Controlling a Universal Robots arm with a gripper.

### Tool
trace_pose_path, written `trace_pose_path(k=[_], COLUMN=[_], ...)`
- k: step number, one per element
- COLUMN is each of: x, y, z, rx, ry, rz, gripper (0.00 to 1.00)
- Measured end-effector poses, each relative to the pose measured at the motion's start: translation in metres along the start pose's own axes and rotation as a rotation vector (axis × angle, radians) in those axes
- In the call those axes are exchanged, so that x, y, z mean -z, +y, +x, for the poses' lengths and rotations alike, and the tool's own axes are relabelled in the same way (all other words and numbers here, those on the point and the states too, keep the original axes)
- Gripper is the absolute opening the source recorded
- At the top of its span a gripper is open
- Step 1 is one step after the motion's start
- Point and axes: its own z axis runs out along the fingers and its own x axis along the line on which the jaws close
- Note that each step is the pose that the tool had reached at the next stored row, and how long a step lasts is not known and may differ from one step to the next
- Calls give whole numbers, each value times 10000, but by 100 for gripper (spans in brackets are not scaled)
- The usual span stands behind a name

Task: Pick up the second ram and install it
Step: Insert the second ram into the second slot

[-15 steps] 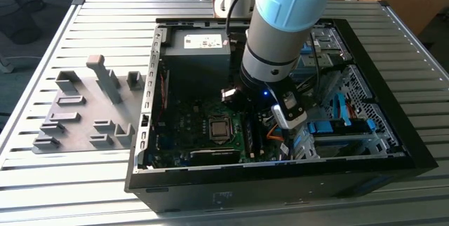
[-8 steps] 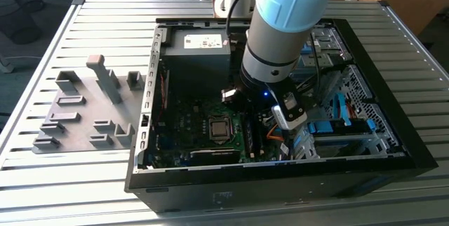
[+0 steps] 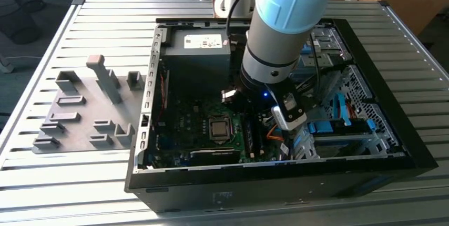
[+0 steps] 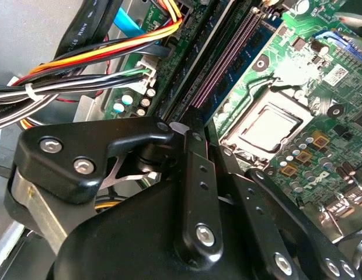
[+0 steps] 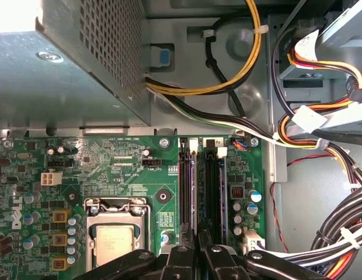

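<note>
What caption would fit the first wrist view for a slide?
End effector poised over the motherboard's memory slots, beside the processor socket.

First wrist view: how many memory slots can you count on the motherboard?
4 memory slots. One pair lies nearer the processor socket; the other runs alongside it, toward the board's edge. The gripper covers their near ends, so part of each is hidden.

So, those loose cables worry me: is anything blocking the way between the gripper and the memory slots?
Nothing visible does. In the first wrist view the memory slots lie uncovered right by the gripper, and the cable bundle runs off to one side, clear of them.
</note>
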Motion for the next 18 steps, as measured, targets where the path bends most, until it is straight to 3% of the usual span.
trace_pose_path(k=[18], x=[-10], y=[0], z=[0], rx=[0], ry=[-2], rz=[-6], gripper=[14])
